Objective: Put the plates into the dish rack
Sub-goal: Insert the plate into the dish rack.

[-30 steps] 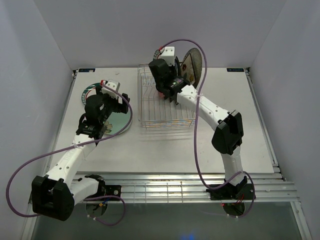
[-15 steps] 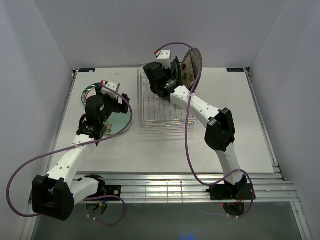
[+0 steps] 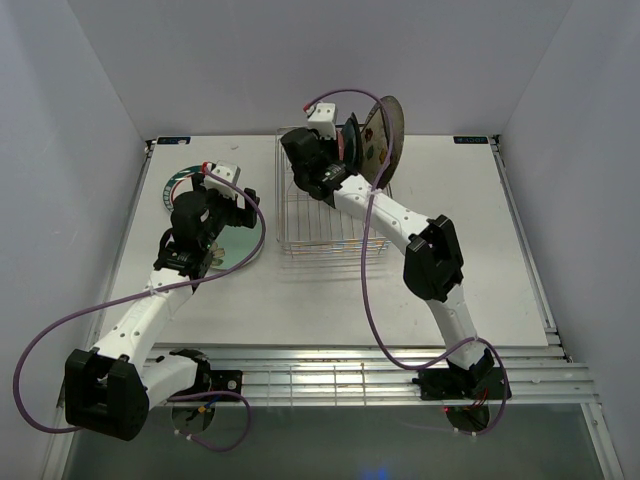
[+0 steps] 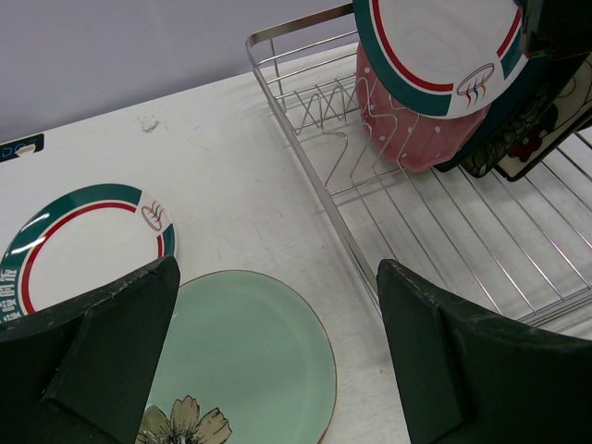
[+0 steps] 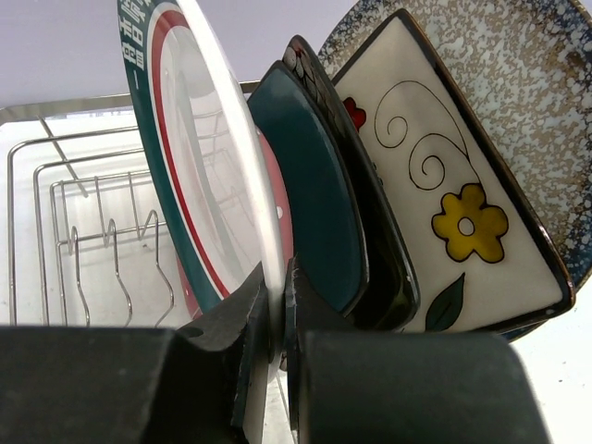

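My right gripper is shut on the rim of a white teal-rimmed plate and holds it upright over the dish rack, next to the standing row. That row holds the pink dotted plate, teal square plate, black floral plate, cream floral plate and speckled grey plate. My left gripper is open and empty high above the mint floral plate. That plate lies flat on the table left of the rack. A second white teal-rimmed plate lies flat beside it.
Several upright prongs stand free in the rack's left part. The right arm reaches across the rack. Grey walls close in the table on three sides.
My right gripper has moved the white teal-rimmed plate only slightly and kept it next to the row. The left arm has not moved.
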